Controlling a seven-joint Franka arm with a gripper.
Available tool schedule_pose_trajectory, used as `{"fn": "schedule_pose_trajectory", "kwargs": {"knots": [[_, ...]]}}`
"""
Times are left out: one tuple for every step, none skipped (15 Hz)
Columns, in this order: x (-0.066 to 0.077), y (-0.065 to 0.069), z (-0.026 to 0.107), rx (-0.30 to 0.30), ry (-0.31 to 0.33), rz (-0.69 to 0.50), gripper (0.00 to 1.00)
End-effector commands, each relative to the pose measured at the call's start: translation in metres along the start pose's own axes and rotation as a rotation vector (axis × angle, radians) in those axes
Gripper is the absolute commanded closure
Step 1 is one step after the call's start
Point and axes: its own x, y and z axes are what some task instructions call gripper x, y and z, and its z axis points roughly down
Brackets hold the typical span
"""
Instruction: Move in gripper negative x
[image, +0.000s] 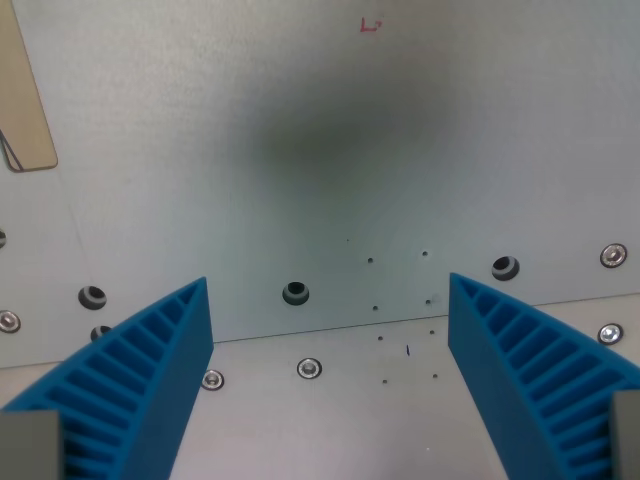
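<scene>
My gripper (330, 300) is open and empty, seen from the wrist view. Its two blue ribbed fingers stand wide apart, one at the lower left (150, 370) and one at the lower right (520, 360). Between and beyond them lies a bare grey metal plate (300, 150). Nothing is held between the fingers. A soft shadow of the gripper falls on the plate above the middle.
The plate has bolt holes (295, 293) and screws (310, 368), and a seam (400, 325) running across it. A tan strip (25, 100) lies at the upper left edge. A small red mark (371, 24) is at the top.
</scene>
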Motion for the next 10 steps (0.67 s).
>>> {"fn": "schedule_pose_trajectory", "kwargs": {"knots": [[-0.005, 0.000, -0.002, 0.001, 0.005, 0.000, 0.00], [-0.010, 0.000, -0.002, 0.001, 0.005, 0.000, 0.00], [-0.015, 0.000, -0.002, 0.001, 0.005, 0.000, 0.00], [-0.020, 0.000, -0.002, 0.001, 0.005, 0.000, 0.00], [-0.025, 0.000, -0.002, 0.001, 0.005, 0.000, 0.00], [-0.030, 0.000, -0.002, 0.001, 0.005, 0.000, 0.00], [-0.035, 0.000, -0.002, 0.001, 0.005, 0.000, 0.00], [-0.040, 0.000, -0.002, 0.001, 0.005, 0.000, 0.00], [-0.045, 0.000, -0.002, 0.001, 0.005, 0.000, 0.00], [-0.050, 0.000, -0.002, 0.001, 0.005, 0.000, 0.00]]}}
